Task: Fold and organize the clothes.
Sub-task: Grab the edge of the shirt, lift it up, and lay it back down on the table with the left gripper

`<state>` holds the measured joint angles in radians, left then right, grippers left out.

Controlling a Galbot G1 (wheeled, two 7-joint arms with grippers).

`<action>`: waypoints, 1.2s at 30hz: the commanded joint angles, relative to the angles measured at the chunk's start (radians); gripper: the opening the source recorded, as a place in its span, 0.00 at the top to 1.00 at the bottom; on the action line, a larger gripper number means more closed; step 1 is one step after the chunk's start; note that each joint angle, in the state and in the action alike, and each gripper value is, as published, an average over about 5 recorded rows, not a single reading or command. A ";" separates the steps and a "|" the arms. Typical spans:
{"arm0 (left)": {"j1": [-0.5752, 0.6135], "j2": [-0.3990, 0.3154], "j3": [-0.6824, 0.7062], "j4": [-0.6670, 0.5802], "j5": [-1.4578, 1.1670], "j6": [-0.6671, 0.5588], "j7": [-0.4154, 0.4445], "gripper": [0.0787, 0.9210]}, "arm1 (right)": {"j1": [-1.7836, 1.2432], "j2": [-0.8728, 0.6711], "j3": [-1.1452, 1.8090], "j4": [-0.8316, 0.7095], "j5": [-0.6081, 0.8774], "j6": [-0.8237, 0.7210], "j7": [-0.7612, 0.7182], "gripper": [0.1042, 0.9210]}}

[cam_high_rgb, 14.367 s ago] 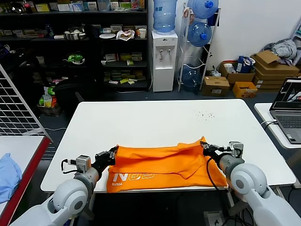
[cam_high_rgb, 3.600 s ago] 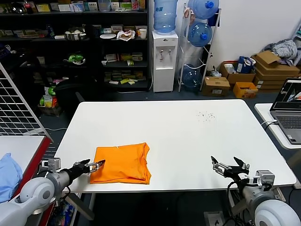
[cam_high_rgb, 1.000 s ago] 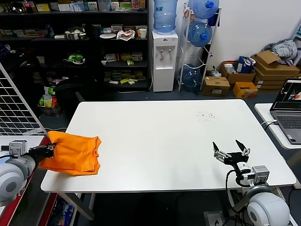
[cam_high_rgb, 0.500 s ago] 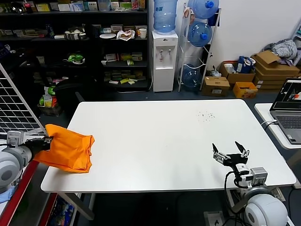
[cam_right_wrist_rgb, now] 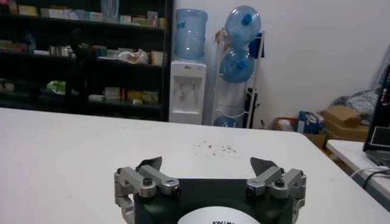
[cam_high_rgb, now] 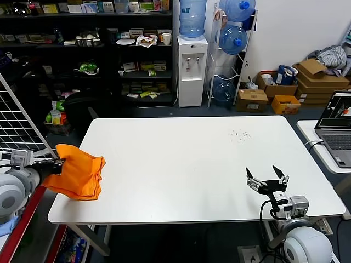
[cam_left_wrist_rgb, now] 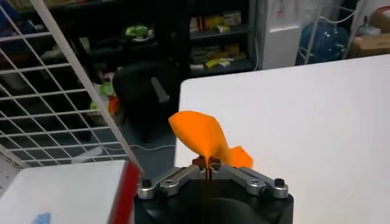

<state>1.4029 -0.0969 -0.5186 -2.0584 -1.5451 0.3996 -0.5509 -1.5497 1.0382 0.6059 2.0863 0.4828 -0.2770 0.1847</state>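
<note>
Left claw [cam_high_rgb: 56, 161] is clenched on an edge of the folded orange T-shirt [cam_high_rgb: 77, 171], which has slid from lying flat near the front of the tabletop [cam_high_rgb: 192, 159] to its left edge, partly lifted and overhanging. Folding looks done; this reads as carrying it off sideways. Right claw [cam_high_rgb: 267, 178] hovers released over the right front, well apart.

A white worktop [cam_high_rgb: 192, 164] fills the middle over dark grey floor. At 11 o'clock stand dark shelves [cam_high_rgb: 82, 49] of small goods; at 12 a white water dispenser [cam_high_rgb: 191, 68], with a rack of blue bottles [cam_high_rgb: 233, 38] beside it. Cardboard boxes [cam_high_rgb: 312, 82] sit at 2, a laptop [cam_high_rgb: 337, 129] at 3, a wire grid panel [cam_high_rgb: 16, 120] at 9
</note>
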 commanded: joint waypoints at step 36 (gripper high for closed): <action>-1.085 -1.253 1.085 0.537 -0.064 -0.053 -0.322 0.96 | -0.064 0.133 0.045 0.064 -0.072 -0.026 0.025 0.00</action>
<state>0.3657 -1.2290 0.5162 -1.6378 -1.6567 0.3498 -0.8666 -1.6112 1.1602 0.6490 2.1455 0.4138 -0.3023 0.2088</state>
